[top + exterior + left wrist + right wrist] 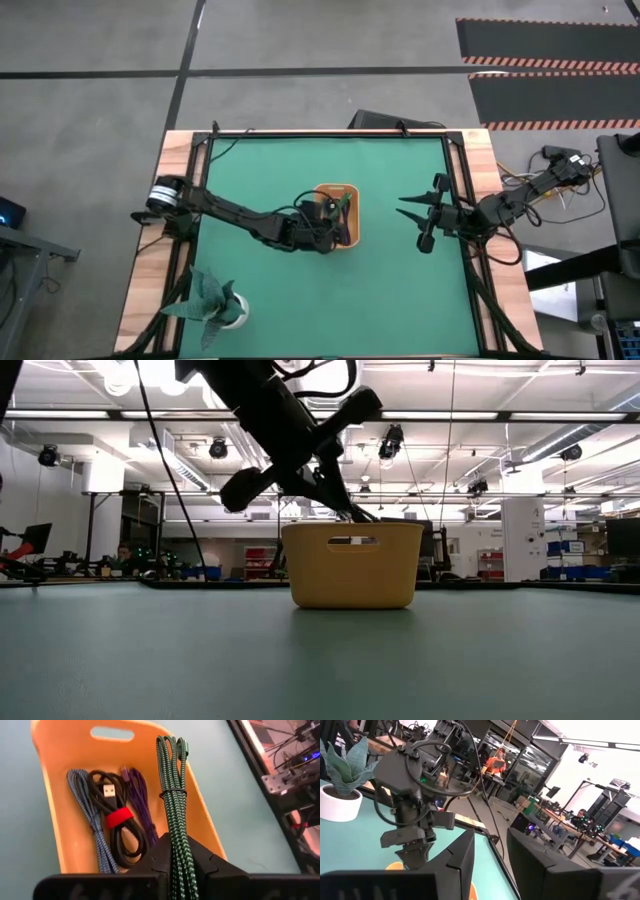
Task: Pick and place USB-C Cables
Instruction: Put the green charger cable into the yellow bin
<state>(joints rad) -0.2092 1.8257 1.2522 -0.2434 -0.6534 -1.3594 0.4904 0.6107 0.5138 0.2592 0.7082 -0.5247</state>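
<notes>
The orange tray (349,190) (352,565) stands in the middle of the table. In the left wrist view its floor holds the light blue cable (89,815), the black cable with a red tie (118,817) and the purple cable (141,800), side by side. My left gripper (322,226) (179,870) hangs over the tray's near end, shut on the dark green cable (173,795). My right gripper (420,214) (490,857) waits open near the table's right edge, holding nothing. My left gripper pinches the dark green cable bundle between its two fingers, at one end of the bundle (179,862). The fingers lie along it and slant down over the tray. The rest of the bundle runs straight out, and its looped far end (172,745) lies over the tray's wall.
A teal leafy plant in a white pot (215,303) (340,795) stands near the table's near left corner. Green mat (300,290) lies bare around the tray. Black frame rails (465,190) run along the table's sides, and black wires trail from the arms.
</notes>
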